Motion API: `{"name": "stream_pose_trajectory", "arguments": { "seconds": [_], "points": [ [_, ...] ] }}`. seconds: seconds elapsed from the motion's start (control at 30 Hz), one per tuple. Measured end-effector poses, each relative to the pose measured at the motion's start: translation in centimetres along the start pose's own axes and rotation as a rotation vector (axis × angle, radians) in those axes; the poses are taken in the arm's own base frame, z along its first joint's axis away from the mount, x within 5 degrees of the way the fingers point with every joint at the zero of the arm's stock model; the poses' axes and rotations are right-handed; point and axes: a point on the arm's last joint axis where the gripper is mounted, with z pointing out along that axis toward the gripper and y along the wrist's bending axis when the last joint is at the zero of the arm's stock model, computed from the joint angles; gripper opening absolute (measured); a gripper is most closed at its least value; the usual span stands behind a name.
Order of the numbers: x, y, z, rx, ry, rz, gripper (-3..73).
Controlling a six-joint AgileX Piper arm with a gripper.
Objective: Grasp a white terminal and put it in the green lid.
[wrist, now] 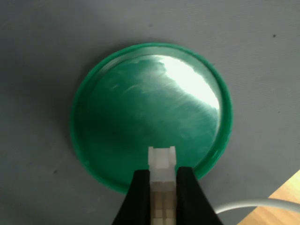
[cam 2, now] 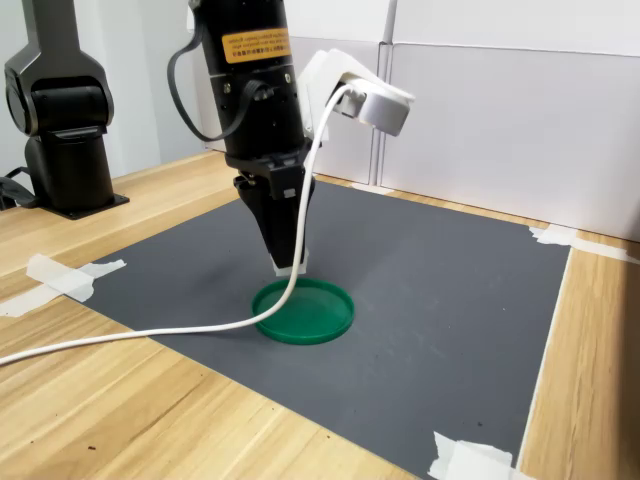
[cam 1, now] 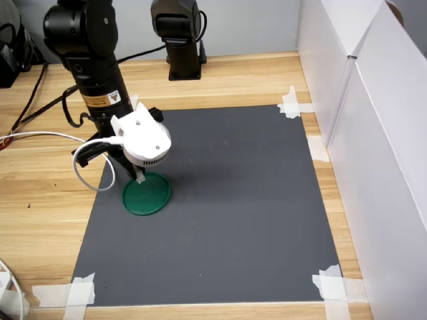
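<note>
The green lid (cam 1: 147, 195) (wrist: 150, 112) (cam 2: 304, 310) lies flat on the dark grey mat, near the first exterior view's left edge of the mat. My gripper (wrist: 162, 180) (cam 2: 289, 266) (cam 1: 140, 179) points down over the lid's rim and is shut on the white terminal (wrist: 162, 161) (cam 2: 290, 269), a small white block sticking out between the black fingers (wrist: 187, 187). In the wrist view the terminal hangs just above the lid's inner edge. In the first exterior view the white wrist camera housing (cam 1: 143, 137) hides most of the fingers.
The grey mat (cam 1: 227, 200) is taped at its corners to a wooden table (cam 1: 40, 200). White panels (cam 1: 373, 133) wall the first exterior view's right side. A second black arm base (cam 1: 179, 40) stands at the back. A white cable (cam 2: 150, 335) trails across the mat.
</note>
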Motion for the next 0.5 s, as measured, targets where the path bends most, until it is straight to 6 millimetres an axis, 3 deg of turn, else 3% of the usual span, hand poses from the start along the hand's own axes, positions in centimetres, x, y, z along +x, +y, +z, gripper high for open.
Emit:
{"name": "stream_pose_trajectory", "arguments": {
  "seconds": [0.13,0.23,0.5],
  "points": [
    [-0.1,0.0,0.5,-0.005,0.007,-0.002,9.4],
    [-0.1,0.1,1.1,-0.010,0.029,-0.019,13.8],
    [-0.7,0.1,1.8,0.000,0.015,-0.021,49.1]
  ]
}}
